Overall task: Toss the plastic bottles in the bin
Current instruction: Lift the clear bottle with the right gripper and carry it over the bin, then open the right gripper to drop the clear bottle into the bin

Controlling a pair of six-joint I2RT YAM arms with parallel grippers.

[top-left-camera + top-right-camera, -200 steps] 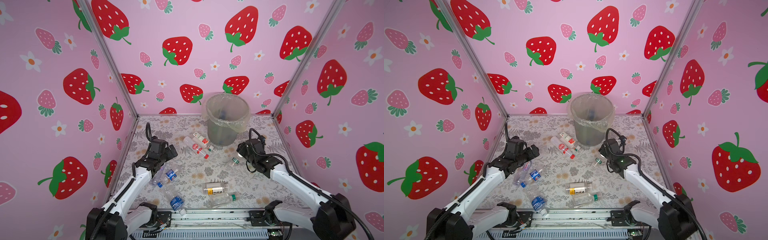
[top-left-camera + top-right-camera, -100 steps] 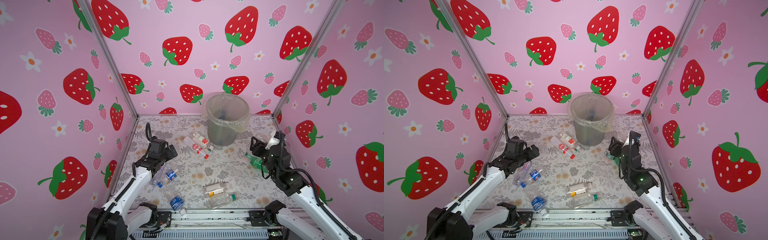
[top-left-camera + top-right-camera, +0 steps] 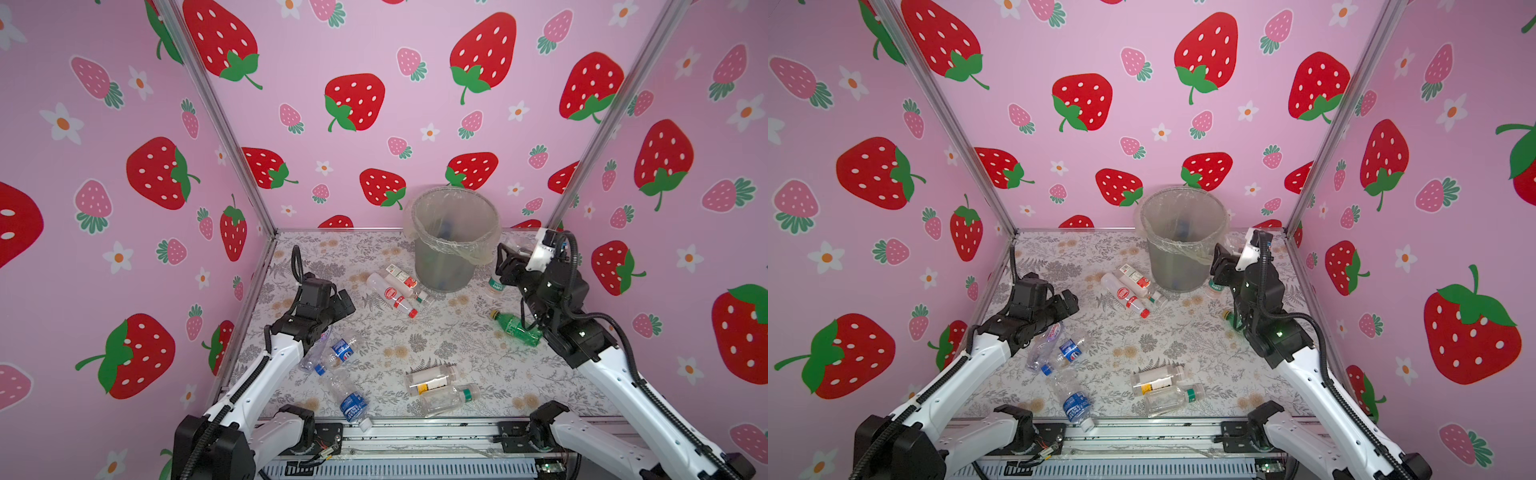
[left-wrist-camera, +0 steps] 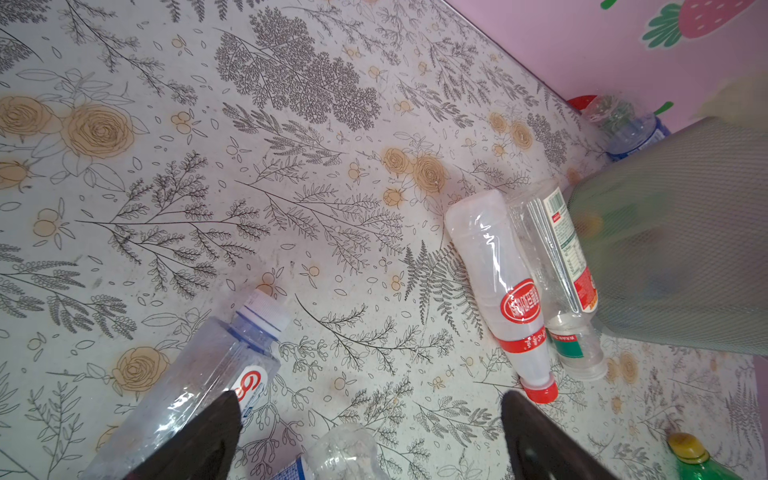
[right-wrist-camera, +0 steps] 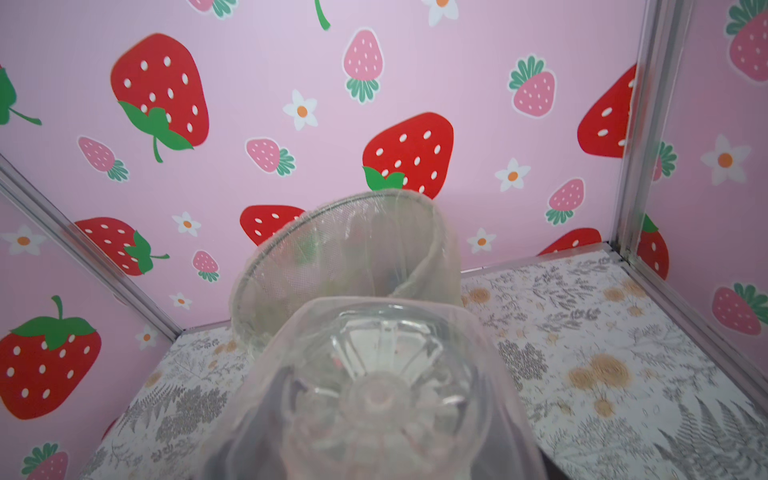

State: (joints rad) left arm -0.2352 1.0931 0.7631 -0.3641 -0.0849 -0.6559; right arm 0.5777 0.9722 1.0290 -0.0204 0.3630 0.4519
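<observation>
While the bin (image 3: 444, 266) stands at the back edge of the surface (image 3: 457, 340), right of middle, my right gripper (image 3: 504, 266) is clasped on a clear bottle (image 3: 494, 286) just beside its right wall.

Views compared:
- Both top views show a green-and-white label band on the clear bottle.
- Right wrist view shows only its moulded base (image 5: 374, 395), close up, with the lined bin rim (image 5: 345, 249) behind. My fingers are dark shapes seen through the bottle there.
- Left wrist view alone shows a blue-labelled bottle (image 4: 627, 131) behind the bin, by the back wall (image 4: 623, 41).
- My left gripper (image 3: 340, 301) hangs spread wide and empty near the left edge.

Count: one bin. Eight bottles lie on the surface in the top views.
- Two at the bin's foot: white bottle (image 3: 392, 293) and red-labelled bottle (image 3: 403, 279).
- Three near the left edge: pink-labelled bottle (image 3: 1054, 334), emblem bottle (image 3: 344, 350), front-edge bottle (image 3: 352, 402).
- Two near the front edge: yellow-labelled bottle (image 3: 432, 377) and green-capped bottle (image 3: 446, 400).
- One green bottle (image 3: 515, 329), yellow cap, near the right edge.
- Shapes inside the bin are blurred; not counted.

Writing: the white bottle's red oval has white characters I cannot read. The red-labelled bottle has a barcode. The emblem is round, red-white-blue. Everything else is too small.
</observation>
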